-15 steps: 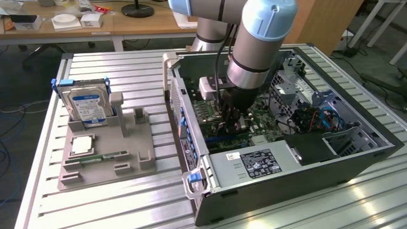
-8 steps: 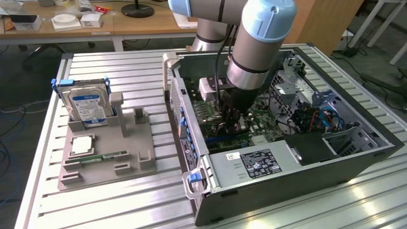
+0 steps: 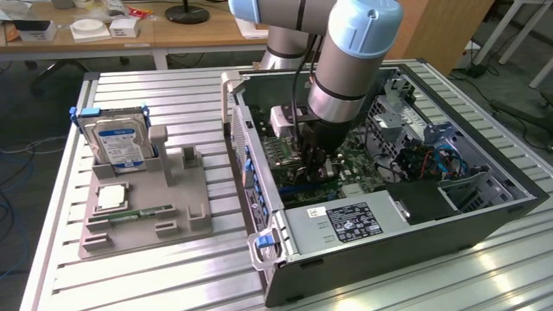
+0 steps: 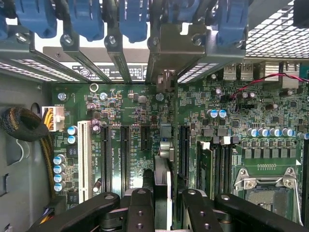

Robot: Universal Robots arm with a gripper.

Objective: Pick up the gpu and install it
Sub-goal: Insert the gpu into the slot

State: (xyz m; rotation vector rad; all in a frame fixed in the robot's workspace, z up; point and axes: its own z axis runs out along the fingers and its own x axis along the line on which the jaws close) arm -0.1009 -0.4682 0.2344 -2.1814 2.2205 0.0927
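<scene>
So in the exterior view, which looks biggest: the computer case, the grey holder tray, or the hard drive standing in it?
1. Computer case, largest.
2. Grey holder tray, clearly smaller.
3. Hard drive, smallest.
All lie at similar distances from the camera, so the order is safe.

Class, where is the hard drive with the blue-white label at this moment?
The hard drive with the blue-white label stands upright in the grey holder tray, at the exterior view's left, apart from the open computer case.

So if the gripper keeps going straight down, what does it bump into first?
Most likely the green motherboard: the gripper points straight at its black expansion slots, with the thin gpu edge-on between its fingers. How near it is can't be told.
</scene>
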